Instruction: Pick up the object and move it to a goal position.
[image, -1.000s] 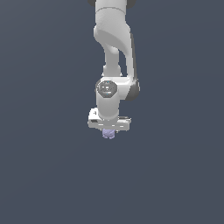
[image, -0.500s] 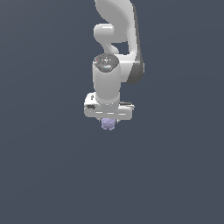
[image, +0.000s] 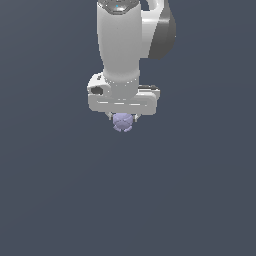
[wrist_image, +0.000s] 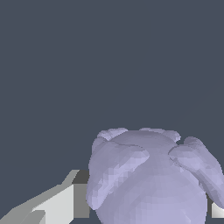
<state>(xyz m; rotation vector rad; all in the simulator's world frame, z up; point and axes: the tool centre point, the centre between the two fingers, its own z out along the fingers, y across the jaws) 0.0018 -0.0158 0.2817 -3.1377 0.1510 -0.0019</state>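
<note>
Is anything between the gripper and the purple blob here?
Nothing visible. The blob sits right under the gripper, with a finger beside it in the wrist view. No goal marker shows.

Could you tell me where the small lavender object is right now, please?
In the exterior view the lavender object sits just under the white gripper, near the picture's centre and slightly above it; in the wrist view it fills the foreground between the fingers.
</note>
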